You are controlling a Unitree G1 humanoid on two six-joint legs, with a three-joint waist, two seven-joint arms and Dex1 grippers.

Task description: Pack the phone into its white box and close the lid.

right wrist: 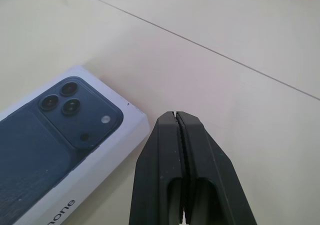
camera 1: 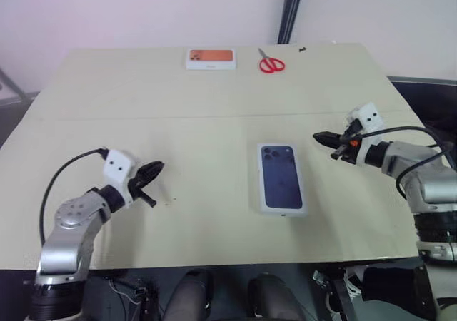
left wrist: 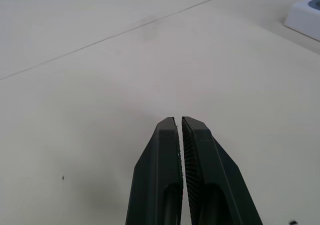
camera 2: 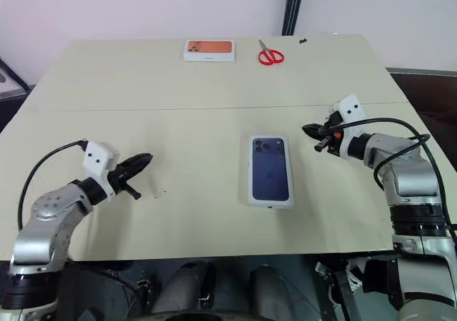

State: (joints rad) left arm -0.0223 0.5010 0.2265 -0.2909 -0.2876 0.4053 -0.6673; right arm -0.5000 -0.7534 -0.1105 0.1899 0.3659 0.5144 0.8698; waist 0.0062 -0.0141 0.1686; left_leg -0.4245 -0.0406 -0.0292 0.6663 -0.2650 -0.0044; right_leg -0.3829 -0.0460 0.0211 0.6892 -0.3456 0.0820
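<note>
the lid [camera 1: 281, 177] sits on the white box mid-desk, toward the near edge (phone unseen, presumably inside). our left gripper [camera 1: 152, 172] and right gripper [camera 1: 323, 138] are both pinched closed, empty, flanking it. we'd confirm the lid is fully seated, pressing evenly.

A pale cream table [camera 2: 178, 214] with a thin seam across its width stands against a plain pinkish-white wall [camera 2: 143, 7]. A dark vertical post [camera 2: 290, 7] rises behind the table's far edge.
</note>
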